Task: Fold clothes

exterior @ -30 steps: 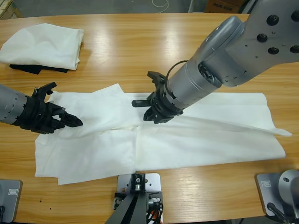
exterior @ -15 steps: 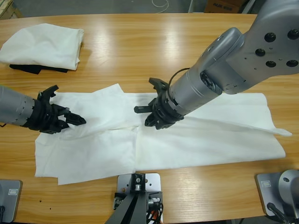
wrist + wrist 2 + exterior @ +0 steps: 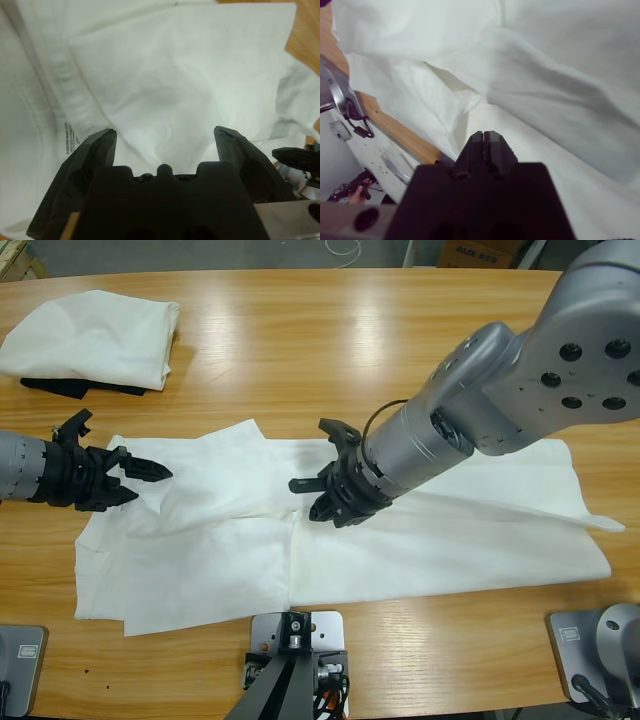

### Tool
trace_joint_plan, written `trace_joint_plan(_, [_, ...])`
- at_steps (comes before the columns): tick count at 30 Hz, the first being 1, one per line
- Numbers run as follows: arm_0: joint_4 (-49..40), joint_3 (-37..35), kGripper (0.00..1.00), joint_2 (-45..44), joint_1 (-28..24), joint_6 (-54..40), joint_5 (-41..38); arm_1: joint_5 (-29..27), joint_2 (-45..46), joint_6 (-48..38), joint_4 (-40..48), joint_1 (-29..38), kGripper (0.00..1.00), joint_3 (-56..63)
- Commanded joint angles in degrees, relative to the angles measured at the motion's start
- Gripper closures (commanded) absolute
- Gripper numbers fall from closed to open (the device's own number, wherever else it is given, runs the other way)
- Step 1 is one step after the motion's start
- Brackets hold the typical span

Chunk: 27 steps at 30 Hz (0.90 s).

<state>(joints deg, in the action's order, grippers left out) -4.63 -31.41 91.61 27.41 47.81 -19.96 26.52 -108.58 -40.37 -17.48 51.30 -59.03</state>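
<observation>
A: Though there's black print on a seam in the left wrist view, it's too small to read. Where's the T-shirt?
B: Spread flat mid-surface, long axis left-right.
A: End effectors?
B: Left end effector jaws wide over cloth; right end effector jaws pressed together above the middle, gripping nothing.
A: Other stuff?
B: Folded white shirt on dark cloth, far left corner.

Both arms are silver-grey metal with round, barrel-like joints. The big one's housing carries dark round screw caps, and a thin black cable loops beside its ribbed wrist. Each arm ends in a black gripper of two angular, tapering jaws rising from a blocky, notched body.
</observation>
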Motion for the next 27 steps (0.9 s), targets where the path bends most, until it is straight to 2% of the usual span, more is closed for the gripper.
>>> trace_joint_plan(1, [3.5,4.6,0.247,-0.7,-1.6,3.2,-2.3,1.1,-1.7,-1.5,2.4,0.5,1.000,2.6])
trace_joint_plan(6, [4.9,4.7,0.253,-0.5,-2.0,5.2,-2.4,1.1,-1.6,-1.5,2.6,0.5,1.000,2.9])
trace_joint_plan(13, [9.6,6.5,0.399,2.0,-1.9,6.3,-3.0,1.3,-1.8,-1.6,3.7,0.5,1.000,3.9])
trace_joint_plan(15, [10.3,6.9,0.599,2.3,-1.9,6.4,-3.3,1.4,-1.8,-1.6,3.9,0.5,1.000,3.9])
trace_joint_plan(16, [10.3,7.1,0.635,2.4,-1.9,6.3,-3.3,1.4,-1.8,-1.6,3.9,0.5,1.000,3.9])
trace_joint_plan(27, [11.9,8.5,0.616,3.5,-1.6,6.5,-3.2,1.4,-1.8,-1.6,4.4,0.5,1.000,4.2])
